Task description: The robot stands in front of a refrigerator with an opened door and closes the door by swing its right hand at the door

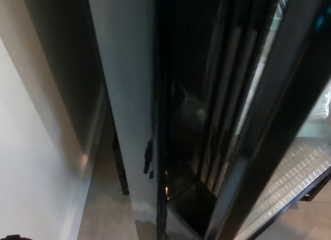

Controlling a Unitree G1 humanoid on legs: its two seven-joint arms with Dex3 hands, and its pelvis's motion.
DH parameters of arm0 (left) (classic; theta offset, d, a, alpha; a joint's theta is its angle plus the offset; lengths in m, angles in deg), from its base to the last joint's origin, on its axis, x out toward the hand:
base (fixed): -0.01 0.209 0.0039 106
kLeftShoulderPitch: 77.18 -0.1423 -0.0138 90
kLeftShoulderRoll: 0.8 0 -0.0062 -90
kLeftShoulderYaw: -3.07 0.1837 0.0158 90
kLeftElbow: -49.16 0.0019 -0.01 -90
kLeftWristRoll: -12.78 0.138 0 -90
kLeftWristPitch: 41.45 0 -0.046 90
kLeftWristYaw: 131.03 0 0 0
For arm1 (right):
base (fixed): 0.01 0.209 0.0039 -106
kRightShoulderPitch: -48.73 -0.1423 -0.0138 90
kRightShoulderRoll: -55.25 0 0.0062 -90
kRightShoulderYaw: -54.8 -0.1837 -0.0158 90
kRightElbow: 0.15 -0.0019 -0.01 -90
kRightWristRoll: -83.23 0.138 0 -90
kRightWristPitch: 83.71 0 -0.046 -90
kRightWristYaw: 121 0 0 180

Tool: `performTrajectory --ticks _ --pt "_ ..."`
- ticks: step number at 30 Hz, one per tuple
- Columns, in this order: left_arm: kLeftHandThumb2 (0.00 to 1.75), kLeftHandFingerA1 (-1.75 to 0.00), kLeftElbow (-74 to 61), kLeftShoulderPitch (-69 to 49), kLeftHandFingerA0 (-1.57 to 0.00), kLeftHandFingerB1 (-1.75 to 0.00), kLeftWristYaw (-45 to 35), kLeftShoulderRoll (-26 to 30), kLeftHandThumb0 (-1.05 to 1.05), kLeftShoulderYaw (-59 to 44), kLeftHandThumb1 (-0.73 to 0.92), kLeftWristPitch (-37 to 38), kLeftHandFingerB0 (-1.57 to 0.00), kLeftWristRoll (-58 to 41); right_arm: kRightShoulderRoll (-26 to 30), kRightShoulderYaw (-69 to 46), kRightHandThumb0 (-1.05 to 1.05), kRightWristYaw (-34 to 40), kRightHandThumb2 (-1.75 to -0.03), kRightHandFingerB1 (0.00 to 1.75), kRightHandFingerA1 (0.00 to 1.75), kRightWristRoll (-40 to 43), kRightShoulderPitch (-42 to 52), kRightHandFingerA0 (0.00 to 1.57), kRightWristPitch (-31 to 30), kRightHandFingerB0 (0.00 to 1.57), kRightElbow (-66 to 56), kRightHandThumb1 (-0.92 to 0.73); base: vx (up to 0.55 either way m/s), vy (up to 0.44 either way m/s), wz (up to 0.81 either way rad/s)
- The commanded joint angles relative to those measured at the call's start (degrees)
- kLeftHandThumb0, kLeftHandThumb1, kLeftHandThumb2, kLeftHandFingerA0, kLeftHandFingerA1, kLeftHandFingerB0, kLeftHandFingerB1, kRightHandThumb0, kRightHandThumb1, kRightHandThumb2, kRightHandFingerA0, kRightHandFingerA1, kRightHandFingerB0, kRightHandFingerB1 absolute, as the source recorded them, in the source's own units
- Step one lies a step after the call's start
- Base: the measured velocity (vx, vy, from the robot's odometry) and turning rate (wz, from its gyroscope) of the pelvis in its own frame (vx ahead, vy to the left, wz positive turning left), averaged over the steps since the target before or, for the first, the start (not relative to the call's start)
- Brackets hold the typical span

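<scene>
**Fridge door ajar, neither hand on my feed**

I have 1 head view, and it is blurred. The refrigerator (124, 95) fills the middle of it: I see its pale grey side panel running from the top down to the floor (106, 214). Just right of that panel is the dark, glossy door, with the lit opening beyond its frame. The door (269, 126) slants across the right of the picture, its dark frame running from upper right to lower centre, standing apart from the cabinet. White wire shelves (300, 167) show at the lower right, beyond the frame. A white wall (31, 162) is on the left. Neither robot hand appears, so I cannot tell how their fingers stand.
</scene>
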Motion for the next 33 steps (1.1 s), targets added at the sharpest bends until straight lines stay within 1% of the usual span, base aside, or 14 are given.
performTrajectory --ticks 1,2,5,6,16,17,18,19,23,24,27,28,29,33 --pt "0.66 -0.34 2.0 -0.8 -0.35 -0.31 -1.0 1.8 -0.58 0.3 0.87 3.4 -0.28 0.5 0.2 1.0 -0.69 1.5 -1.02 0.43 0.52 -1.0 -0.6 0.35 2.3 0.20 1.8 -0.68 0.00 0.000 0.00" --pt "0.66 -0.33 2.1 -0.9 -0.34 -0.30 -1.1 1.8 -0.59 0.2 0.88 3.3 -0.27 0.4 0.2 1.1 -0.70 1.5 -0.67 0.33 0.36 -1.0 -0.5 0.38 2.7 0.33 1.9 -0.79 0.00 0.000 0.00" --pt "0.67 -0.33 2.4 -2.7 -0.34 -0.30 -1.1 2.1 -0.60 0.4 0.88 4.3 -0.26 0.5 0.0 1.7 -0.71 1.7 -1.03 0.44 0.52 -1.3 0.5 0.35 3.8 0.22 2.5 -0.69 0.00 0.000 0.00" --pt "0.67 -0.33 2.5 -3.3 -0.34 -0.30 -1.0 2.1 -0.60 0.3 0.88 4.5 -0.26 0.4 -0.2 1.6 -0.68 1.6 -0.67 0.33 0.36 -1.2 0.9 0.39 4.0 0.34 2.6 -0.78 0.00 0.000 0.00" --pt "0.66 -0.33 2.3 -10.1 -0.33 -0.30 0.1 2.2 -0.58 0.1 0.86 5.3 -0.26 0.2 -1.5 1.4 -0.69 3.4 -0.67 0.33 0.36 -0.4 6.2 0.41 7.6 0.35 2.5 -0.77 0.00 0.000 0.00" --pt "0.66 -0.33 2.4 -10.6 -0.33 -0.30 0.1 2.2 -0.57 0.0 0.86 5.4 -0.26 0.1 -1.8 1.2 -0.75 4.8 -1.01 0.44 0.48 -0.4 6.8 0.30 9.0 0.24 1.9 -0.69 0.00 0.000 0.00" --pt "0.66 -0.33 2.4 -11.0 -0.33 -0.30 0.1 2.2 -0.57 -0.1 0.86 5.6 -0.26 0.0 -2.0 1.1 -0.75 5.8 -1.01 0.44 0.48 -0.4 7.4 0.30 10.0 0.24 1.5 -0.69 0.00 0.000 0.00" --pt "0.66 -0.33 2.4 -11.6 -0.34 -0.30 0.3 2.3 -0.57 0.0 0.87 5.8 -0.27 0.2 -2.3 0.8 -0.67 9.2 -0.66 0.30 0.30 -0.6 8.6 0.27 12.3 0.29 -0.6 -0.82 0.00 0.000 0.00" --pt "0.66 -0.34 2.3 -12.8 -0.35 -0.31 1.0 2.6 -0.57 0.7 0.89 6.5 -0.27 1.0 -3.1 -0.3 -0.66 16.9 -0.66 0.29 0.30 -1.3 11.9 0.24 19.0 0.25 -6.6 -0.84 0.00 0.000 0.00" --pt "0.67 -0.33 2.6 -12.7 -0.35 -0.30 1.5 2.6 -0.58 1.1 0.89 6.2 -0.28 1.5 -3.8 -2.3 -0.33 20.5 -1.10 0.46 0.48 -1.9 17.6 0.00 23.9 0.00 -19.5 -0.57 0.00 0.000 0.00" --pt "0.67 -0.34 2.7 -12.7 -0.36 -0.31 1.7 2.5 -0.58 1.1 0.88 6.0 -0.29 1.3 -4.5 -4.9 -0.33 22.7 -1.11 0.47 0.49 -3.2 24.6 0.00 26.6 0.00 -36.2 -0.57 0.00 0.000 0.00" --pt "0.67 -0.34 2.8 -12.9 -0.36 -0.31 1.5 2.4 -0.58 0.8 0.88 6.1 -0.29 1.0 -5.4 -6.2 -0.65 22.9 -0.65 0.26 0.25 -3.6 27.6 0.13 26.7 0.16 -43.5 -0.87 0.00 0.000 0.00" --pt "0.66 -0.34 2.9 -12.9 -0.36 -0.31 1.5 2.4 -0.59 0.7 0.87 6.1 -0.29 0.9 -6.3 -7.4 -0.68 22.3 -1.01 0.42 0.36 -3.2 29.8 0.01 27.4 0.09 -49.5 -0.67 0.00 0.000 0.00" --pt "0.66 -0.33 3.1 -13.2 -0.35 -0.31 1.0 2.3 -0.58 0.3 0.87 6.2 -0.29 0.4 -10.2 -12.5 -0.60 21.3 -0.69 0.25 0.22 -3.4 36.1 0.09 31.2 0.14 -72.1 -0.83 0.00 0.000 0.00"
